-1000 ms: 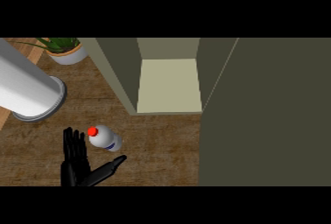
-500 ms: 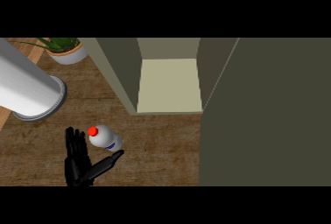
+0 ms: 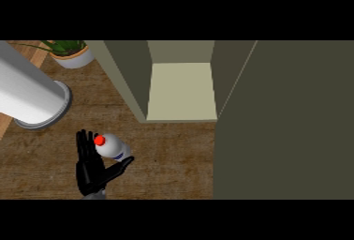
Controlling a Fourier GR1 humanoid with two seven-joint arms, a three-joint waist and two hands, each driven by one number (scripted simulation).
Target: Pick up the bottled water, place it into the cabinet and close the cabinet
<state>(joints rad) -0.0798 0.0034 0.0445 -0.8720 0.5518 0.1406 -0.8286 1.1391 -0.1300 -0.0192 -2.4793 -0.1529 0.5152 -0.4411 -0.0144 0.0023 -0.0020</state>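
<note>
Early stage. Bottle (image 3: 113,147) standing on desk (image 3: 173,154), near open cabinet (image 3: 181,89). Left hand (image 3: 90,171) fingers straight, thumb spread, flanking bottle, no grip yet. Remaining: grasp, place inside, close cabinet.

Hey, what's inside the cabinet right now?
Inside the cabinet only a pale shelf shows, with nothing visible on it. The water bottle stands outside on the counter, beside the left hand. The open door at the right hides whatever lies behind it.
</note>
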